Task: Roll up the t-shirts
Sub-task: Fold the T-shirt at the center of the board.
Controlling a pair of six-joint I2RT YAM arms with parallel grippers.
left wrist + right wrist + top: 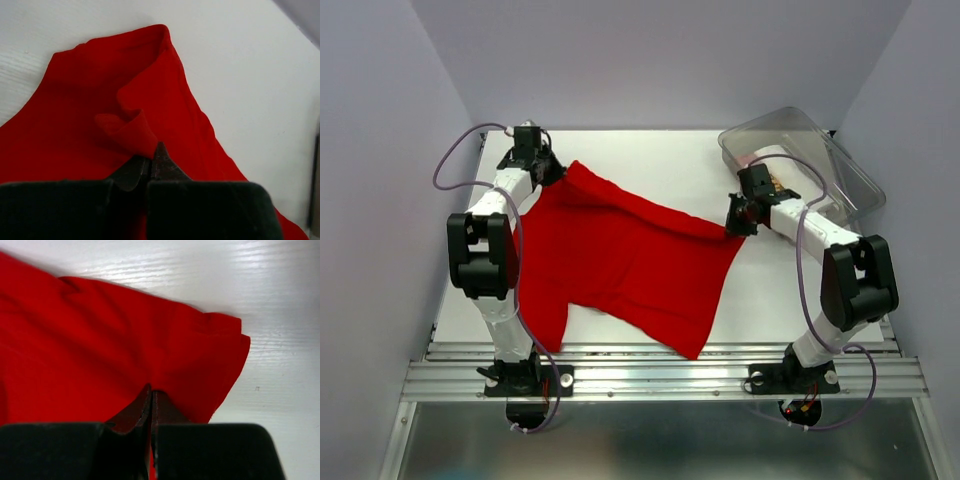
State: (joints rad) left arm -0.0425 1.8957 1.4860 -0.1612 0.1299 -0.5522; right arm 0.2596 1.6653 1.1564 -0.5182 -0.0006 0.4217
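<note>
table (650,160): white top, the shirt sprawled across the middle, a bit skewed
red t-shirt (620,260): mostly flat, little fold bunched up at the far-left corner
clear bin (820,150): far right, a pale roll inside
left gripper (152,156): fingers pinched tight on that far-left corner
right gripper (151,392): clamped on the right-hand hem corner
tip: I'd say pull both corners taut and even, staying low, so the fold flattens before rolling
</note>
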